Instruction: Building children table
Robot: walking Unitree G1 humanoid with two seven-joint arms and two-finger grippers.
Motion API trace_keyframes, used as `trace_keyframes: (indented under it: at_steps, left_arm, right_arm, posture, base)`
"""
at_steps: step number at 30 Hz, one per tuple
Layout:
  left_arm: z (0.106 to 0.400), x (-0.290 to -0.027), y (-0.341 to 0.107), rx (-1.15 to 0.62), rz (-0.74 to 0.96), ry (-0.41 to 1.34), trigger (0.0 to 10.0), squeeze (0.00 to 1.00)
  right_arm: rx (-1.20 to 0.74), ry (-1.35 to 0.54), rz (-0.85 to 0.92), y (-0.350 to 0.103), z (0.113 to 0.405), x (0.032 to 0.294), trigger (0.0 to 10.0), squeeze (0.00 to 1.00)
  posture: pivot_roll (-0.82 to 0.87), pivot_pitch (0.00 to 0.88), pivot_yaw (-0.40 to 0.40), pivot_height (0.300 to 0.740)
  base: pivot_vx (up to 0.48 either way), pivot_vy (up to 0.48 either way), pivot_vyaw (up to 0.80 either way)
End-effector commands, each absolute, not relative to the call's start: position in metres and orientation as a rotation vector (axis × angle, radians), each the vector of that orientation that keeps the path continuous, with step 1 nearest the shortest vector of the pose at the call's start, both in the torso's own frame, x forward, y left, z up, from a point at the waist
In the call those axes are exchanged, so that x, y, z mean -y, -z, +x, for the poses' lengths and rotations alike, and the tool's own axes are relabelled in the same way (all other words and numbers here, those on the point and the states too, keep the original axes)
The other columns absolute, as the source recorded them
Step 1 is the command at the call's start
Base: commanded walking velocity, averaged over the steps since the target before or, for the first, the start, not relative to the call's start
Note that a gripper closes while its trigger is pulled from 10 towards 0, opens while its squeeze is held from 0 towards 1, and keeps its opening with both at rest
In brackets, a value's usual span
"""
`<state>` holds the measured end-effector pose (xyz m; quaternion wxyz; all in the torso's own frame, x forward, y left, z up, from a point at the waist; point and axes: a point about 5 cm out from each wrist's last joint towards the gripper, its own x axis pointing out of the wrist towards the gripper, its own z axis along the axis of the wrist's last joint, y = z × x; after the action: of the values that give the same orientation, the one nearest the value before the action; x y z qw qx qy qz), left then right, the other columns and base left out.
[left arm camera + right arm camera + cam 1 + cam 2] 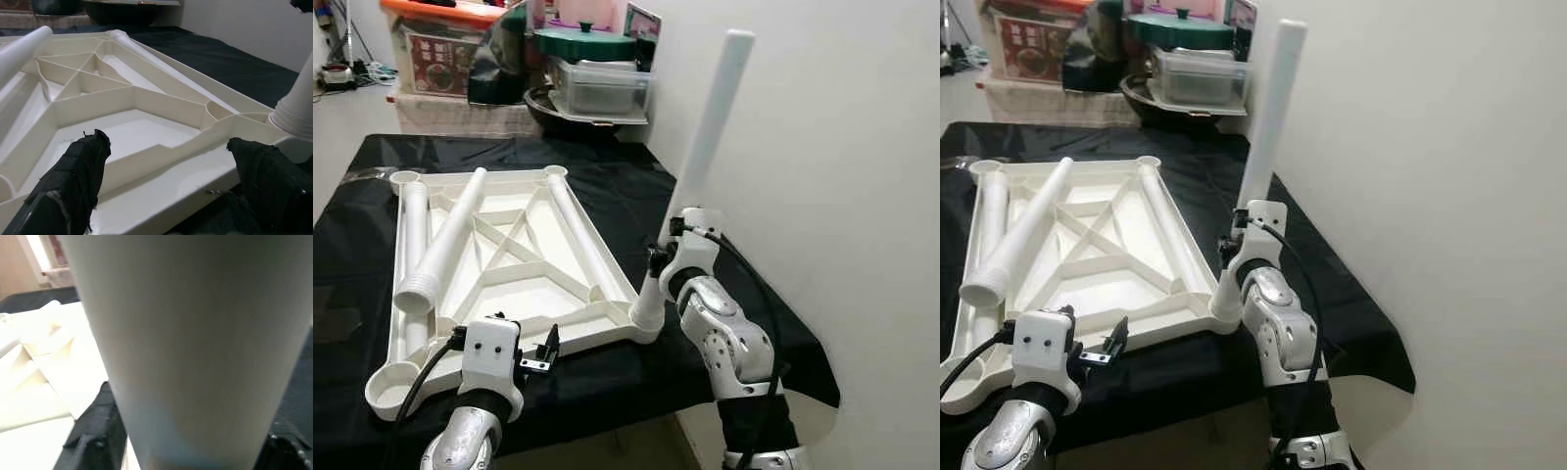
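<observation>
A: What do the head views show?

B: A white plastic children's table top [509,264] lies upside down, ribs up, on a tabletop covered in black cloth [636,186]. Three loose white legs lie in it: one along its left edge [414,245], one slanting across the ribs [450,240], one along its right side [582,235]. A fourth leg [700,162] stands nearly upright in the near right corner socket [646,318]. The right gripper [661,257] has its jaws clenched around that leg low down, just above the socket. The left gripper [540,352] sits at the near edge of the table top, jaws released.

A: And behind?

B: Stacked storage boxes [440,44] and a clear container [602,88] under a green lid [582,41], against the white wall [822,147].

A: The left wrist view?

B: Two black fingers [73,181] spread wide, the near rim of the table top between them, the standing leg's ribbed base [296,110] off to one side.

A: The right wrist view?

B: The white leg, very close and blurred, with black fingers [95,431] on either side of it.
</observation>
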<state>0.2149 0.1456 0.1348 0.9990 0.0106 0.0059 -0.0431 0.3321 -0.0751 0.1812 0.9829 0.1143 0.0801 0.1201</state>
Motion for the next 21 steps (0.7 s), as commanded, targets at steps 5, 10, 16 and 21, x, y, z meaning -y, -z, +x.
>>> trace_keyframes:
  at_steps: [5, 10, 16, 21]
  left_arm:
    - [0.217, -0.142, -0.132, -0.015, 0.018, 0.101, 10.0, 0.0]
    - [0.218, -0.144, -0.133, -0.01, 0.019, 0.097, 10.0, 0.0]
    - [0.219, -0.146, -0.133, -0.007, 0.022, 0.091, 10.0, 0.0]
    - [0.22, -0.147, -0.134, -0.004, 0.025, 0.086, 10.0, 0.0]
  right_arm:
    - [-0.129, -0.52, 0.318, -0.191, 0.327, 0.053, 10.0, 0.0]
    - [-0.014, -1.004, 0.251, -0.216, 0.297, 0.045, 10.0, 0.0]
    - [-0.028, -1.189, 0.167, -0.208, 0.283, 0.045, 10.0, 0.0]
    - [-0.102, -1.058, 0.155, -0.187, 0.303, 0.048, 2.1, 0.0]
  posture:
    - [0.17, 0.0, -0.164, 0.74]
    - [0.17, 0.0, -0.167, 0.74]
    - [0.18, 0.0, -0.177, 0.74]
    - [0.19, 0.0, -0.184, 0.74]
  base:
    - [0.0, 0.0, 0.0]
    - [0.0, 0.0, 0.0]
    - [0.0, 0.0, 0.0]
    - [0.0, 0.0, 0.0]
